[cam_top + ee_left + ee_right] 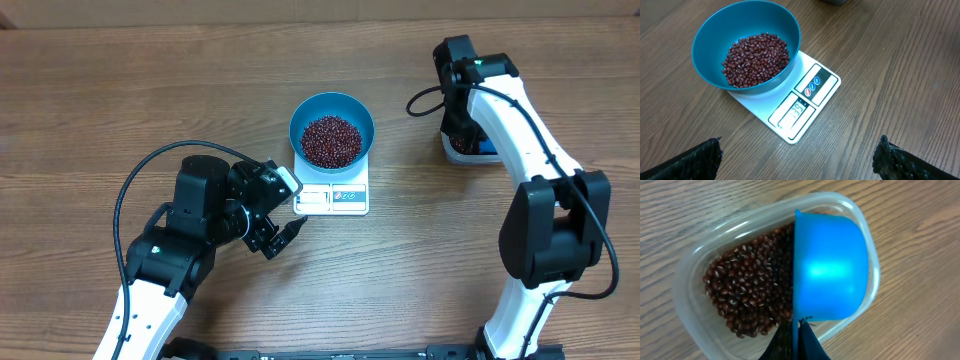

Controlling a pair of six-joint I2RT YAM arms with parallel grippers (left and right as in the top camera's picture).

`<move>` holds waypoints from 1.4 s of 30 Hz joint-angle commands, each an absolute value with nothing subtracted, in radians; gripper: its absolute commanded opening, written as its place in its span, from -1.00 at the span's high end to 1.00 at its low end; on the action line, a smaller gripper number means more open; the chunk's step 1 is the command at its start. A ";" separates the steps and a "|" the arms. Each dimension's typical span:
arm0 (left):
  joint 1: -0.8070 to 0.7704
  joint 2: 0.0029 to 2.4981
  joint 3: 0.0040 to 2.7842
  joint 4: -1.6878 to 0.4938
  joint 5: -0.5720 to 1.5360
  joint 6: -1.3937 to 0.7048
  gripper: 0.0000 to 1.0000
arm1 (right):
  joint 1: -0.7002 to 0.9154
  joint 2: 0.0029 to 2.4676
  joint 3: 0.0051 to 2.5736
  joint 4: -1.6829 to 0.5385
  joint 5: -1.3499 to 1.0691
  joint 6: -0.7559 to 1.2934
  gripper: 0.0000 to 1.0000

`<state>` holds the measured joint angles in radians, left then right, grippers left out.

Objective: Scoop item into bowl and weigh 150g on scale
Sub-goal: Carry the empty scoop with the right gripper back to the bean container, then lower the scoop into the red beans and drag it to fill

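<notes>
The blue bowl [352, 108] stands on the white scale [348, 197] at mid-table, holding a heap of dark red-brown beans [331, 141]. In the left wrist view the bowl [710, 45], its beans [756, 59] and the scale [812, 90] with a lit display lie ahead of my left gripper [800, 150]. That gripper is open and empty, just off the scale's near corner. My right gripper [797, 330] is shut on the handle of a small blue scoop [832, 270], held on edge over a clear tub [690, 280] of beans [747, 290].
The clear tub [470, 155] stands at the right, under the right wrist. The left arm [200, 215] lies at the scale's left. Bare wooden tabletop surrounds the scale.
</notes>
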<state>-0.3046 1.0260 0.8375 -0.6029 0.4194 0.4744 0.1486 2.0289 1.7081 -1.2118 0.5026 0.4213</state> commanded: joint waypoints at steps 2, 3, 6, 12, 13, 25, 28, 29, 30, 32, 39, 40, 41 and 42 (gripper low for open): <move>-0.295 1.028 0.833 -0.602 0.437 0.471 -0.99 | 0.140 2.028 1.706 -1.194 0.443 0.387 0.92; -0.295 1.028 0.833 -0.602 0.438 0.471 -0.99 | 0.140 2.028 1.706 -1.190 0.423 0.382 0.92; -0.295 1.028 0.833 -0.602 0.438 0.471 -0.99 | 0.140 2.028 1.706 -1.179 0.356 0.338 0.92; -0.295 1.028 0.833 -0.602 0.438 0.471 -0.99 | 0.140 2.028 1.706 -1.194 0.326 0.305 0.92; -0.295 1.028 0.833 -0.602 0.438 0.471 -1.00 | 0.140 2.028 1.706 -1.198 0.309 0.291 0.92; -0.295 1.028 0.833 -0.602 0.438 0.471 -0.99 | 0.139 2.025 1.713 -1.209 0.173 0.260 0.92; -0.295 1.028 0.833 -0.602 0.438 0.471 -0.99 | 0.134 2.016 1.717 -1.209 0.173 0.260 0.92; -0.295 1.028 0.833 -0.602 0.437 0.471 -0.99 | 0.131 2.011 1.718 -1.208 0.173 0.260 0.92; -0.295 1.028 0.833 -0.602 0.438 0.471 -0.99 | 0.127 2.006 1.719 -1.207 0.171 0.259 0.92; -0.295 1.028 0.833 -0.602 0.438 0.471 -0.99 | 0.117 1.996 1.724 -1.204 0.162 0.253 0.92; -0.295 1.028 0.833 -0.602 0.438 0.471 -0.99 | 0.057 1.977 1.739 -1.185 0.018 0.199 0.92; -0.295 1.028 0.833 -0.602 0.437 0.471 -1.00 | 0.046 1.977 1.740 -1.184 -0.017 0.189 0.92; -0.295 1.028 0.833 -0.602 0.438 0.471 -0.99 | 0.031 1.977 1.740 -1.183 -0.064 0.166 0.92; -0.295 1.028 0.833 -0.602 0.438 0.471 -1.00 | 0.022 1.977 1.740 -1.183 -0.097 0.149 0.92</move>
<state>-0.3046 1.0260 0.8375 -0.6029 0.4194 0.4747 0.0513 2.0109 1.7100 -1.1992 0.0719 0.2184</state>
